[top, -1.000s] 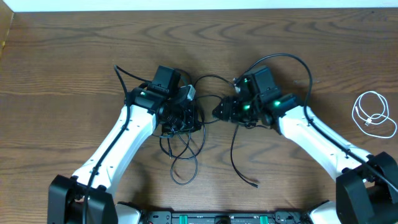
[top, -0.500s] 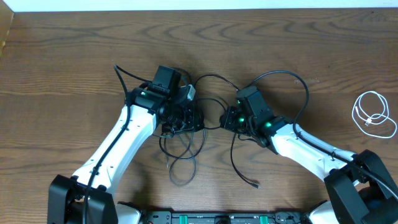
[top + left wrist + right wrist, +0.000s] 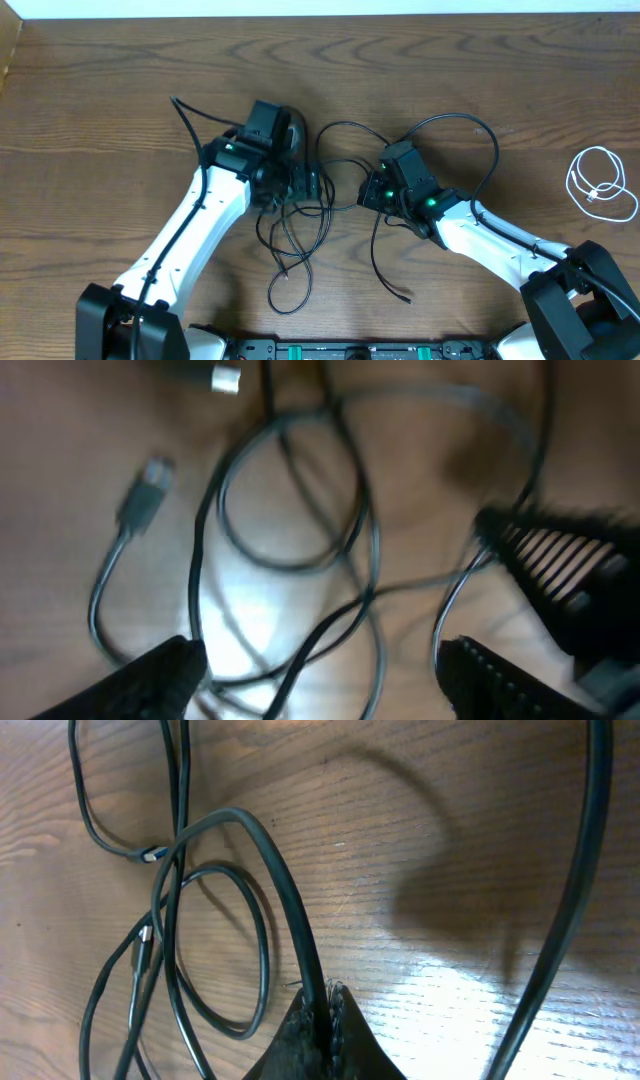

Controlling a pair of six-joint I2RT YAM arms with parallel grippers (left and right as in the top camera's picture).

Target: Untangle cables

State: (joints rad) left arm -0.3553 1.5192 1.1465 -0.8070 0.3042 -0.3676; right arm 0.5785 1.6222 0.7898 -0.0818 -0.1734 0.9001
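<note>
The black cables (image 3: 322, 216) lie in loose tangled loops on the wooden table (image 3: 100, 100) between my two arms. One plug end (image 3: 405, 297) trails toward the front. My left gripper (image 3: 312, 185) hangs open over the loops; in the left wrist view its fingers (image 3: 165, 672) stand wide apart with black strands (image 3: 372, 565) on the table between them. My right gripper (image 3: 362, 195) is shut on one black cable (image 3: 290, 900), which runs straight into its closed tips (image 3: 325, 1020). A white cable (image 3: 600, 185) lies coiled apart at the far right.
Thicker black leads (image 3: 470, 125) arc from the right arm over the table. A grey plug (image 3: 145, 490) and a silver plug (image 3: 227, 378) lie near the loops. A dark ribbed part (image 3: 560, 565) shows to the right in the left wrist view.
My left gripper has opened and let go of the cables, which now lie lower and looser. The right gripper moved down, then shut on a black cable.
</note>
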